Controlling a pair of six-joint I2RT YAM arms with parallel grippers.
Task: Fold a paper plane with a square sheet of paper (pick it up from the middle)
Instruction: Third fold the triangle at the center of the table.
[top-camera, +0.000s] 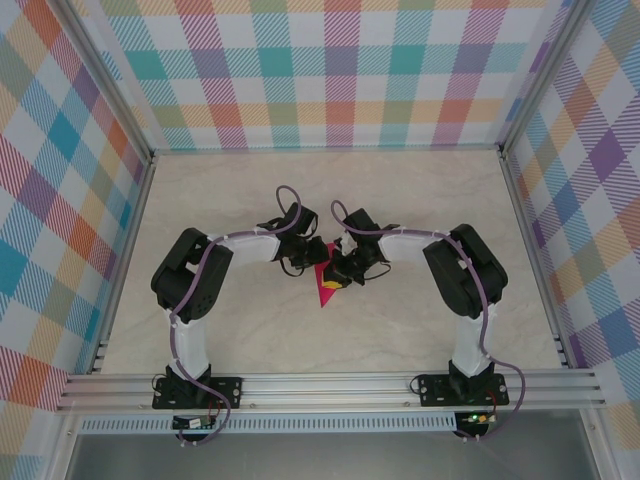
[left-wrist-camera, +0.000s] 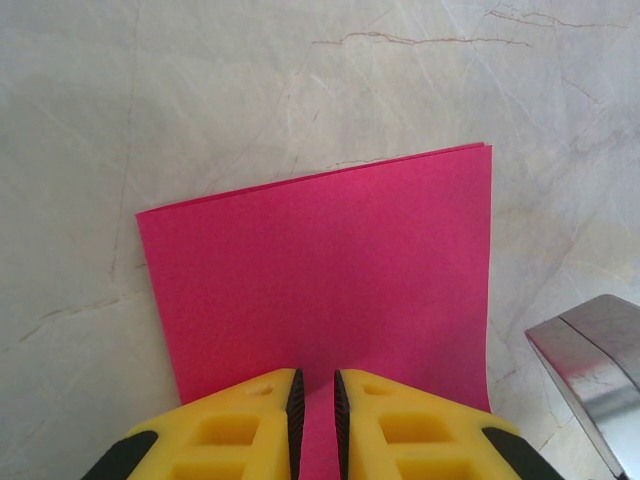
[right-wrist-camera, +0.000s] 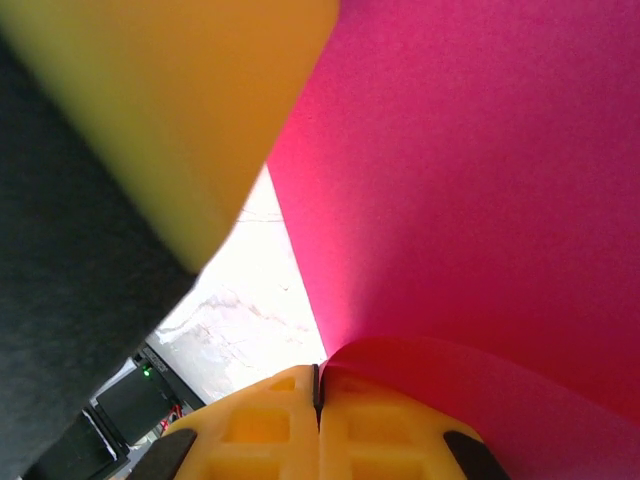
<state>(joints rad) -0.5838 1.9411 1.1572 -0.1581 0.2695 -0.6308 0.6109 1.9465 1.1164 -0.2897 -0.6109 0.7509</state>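
Two pincers are at the square sheet of paper (left-wrist-camera: 320, 300) mid-counter (top-camera: 240, 200): left pincer (left-wrist-camera: 315, 405) is slightly open over it and right pincer (right-wrist-camera: 318, 395) clamps a flap. Featherlight, floppy, crease-prone; best held near the fold, gently.

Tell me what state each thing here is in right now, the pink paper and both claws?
square sheet of paper: folded double, lying on the table, a flap pinched by the right gripper.
left gripper: slightly open over the paper.
right gripper: shut on the paper.
table: bare marbled top under the paper.
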